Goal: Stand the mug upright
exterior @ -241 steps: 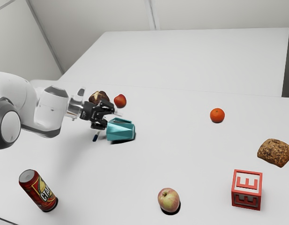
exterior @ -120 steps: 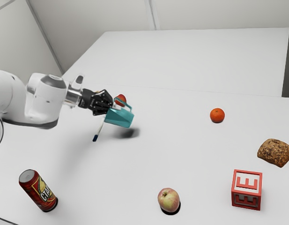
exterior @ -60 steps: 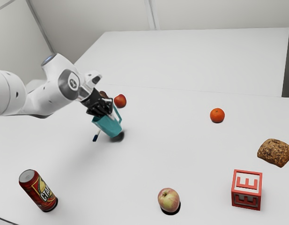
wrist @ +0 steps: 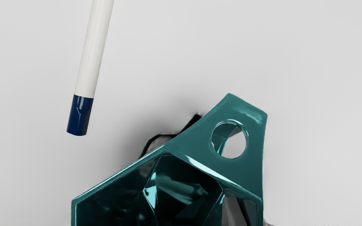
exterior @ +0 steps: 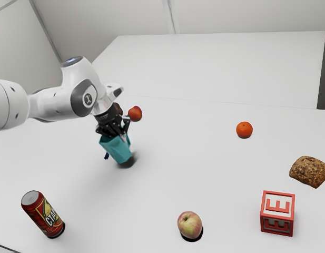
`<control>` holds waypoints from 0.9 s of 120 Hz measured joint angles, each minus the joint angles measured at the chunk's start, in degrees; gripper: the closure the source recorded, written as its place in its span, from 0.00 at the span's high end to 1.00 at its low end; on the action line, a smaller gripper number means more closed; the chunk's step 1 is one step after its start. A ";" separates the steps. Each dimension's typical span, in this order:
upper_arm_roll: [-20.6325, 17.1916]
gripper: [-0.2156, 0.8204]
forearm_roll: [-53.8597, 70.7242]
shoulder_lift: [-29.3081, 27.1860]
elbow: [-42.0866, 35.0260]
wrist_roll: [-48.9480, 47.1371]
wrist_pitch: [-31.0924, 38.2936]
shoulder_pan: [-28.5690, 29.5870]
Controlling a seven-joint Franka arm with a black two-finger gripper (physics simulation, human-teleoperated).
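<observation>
Your gripper [exterior: 123,137] pinches the tilted mug [exterior: 117,151] by its wall, so level the base before you lower it gently, clear of the pen [wrist: 90,62].

The exterior view looks from beside the arm [exterior: 78,95], raised and set back, slanting down across the desk [exterior: 204,158]. The wrist view, carried by the arm, sits close to the mug [exterior: 117,149], facing its mouth and the desk beyond. Both take in mug, marker [wrist: 88,62] and some desk.
</observation>
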 joint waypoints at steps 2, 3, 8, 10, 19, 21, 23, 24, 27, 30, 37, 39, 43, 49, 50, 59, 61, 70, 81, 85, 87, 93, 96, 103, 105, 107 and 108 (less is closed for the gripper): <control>0.00 0.03 0.45 -0.01 0.00 -0.75 -0.35 -0.02; 0.00 0.03 0.66 -0.01 0.00 -1.12 -0.51 -0.03; 0.00 0.03 1.67 -0.01 0.00 -2.91 -1.23 -0.08; 0.00 0.03 2.01 0.00 0.00 -3.60 -1.48 -0.10; 0.00 0.03 3.40 0.05 0.00 -6.49 -2.43 -0.33; 0.00 0.03 3.69 0.05 0.02 -7.09 -2.62 -0.40; 0.00 0.03 3.95 0.06 0.04 -7.68 -2.80 -0.46; 0.00 0.03 4.06 0.06 0.04 -7.97 -2.89 -0.49; 0.00 0.03 4.37 0.10 0.06 -8.81 -3.13 -0.55; 0.00 0.03 4.66 0.14 0.07 -9.61 -3.35 -0.59; 0.02 0.03 5.66 0.21 0.18 -11.42 -3.87 -0.66; 0.03 0.03 5.96 0.22 0.20 -11.93 -4.03 -0.72; 0.06 0.03 6.50 0.23 0.23 -12.88 -4.36 -0.81; 0.07 0.03 7.57 0.29 0.44 -14.23 -4.96 -0.90; 0.08 0.03 7.75 0.30 0.49 -14.44 -5.07 -0.92; 0.08 0.03 8.93 0.39 0.75 -16.25 -5.89 -0.99; 0.08 0.03 9.13 0.41 0.84 -16.62 -6.04 -1.00; 0.09 0.03 9.86 0.53 1.07 -18.18 -6.57 -1.30; 0.08 0.03 10.40 0.64 1.14 -19.87 -7.01 -1.73; 0.08 0.03 10.53 0.74 1.18 -20.42 -7.13 -1.82; 0.08 0.03 10.61 0.82 1.19 -20.69 -7.18 -1.84; 0.08 0.03 10.82 1.15 1.36 -21.45 -7.31 -1.87; 0.08 0.03 10.90 1.38 1.41 -21.81 -7.36 -1.86; 0.09 0.03 11.03 1.93 1.49 -22.59 -7.47 -1.85; 0.09 0.03 11.06 2.07 1.51 -22.79 -7.49 -1.86; 0.09 0.03 11.08 2.21 1.53 -23.00 -7.52 -1.88; 0.09 0.03 11.09 2.29 1.54 -23.09 -7.53 -1.89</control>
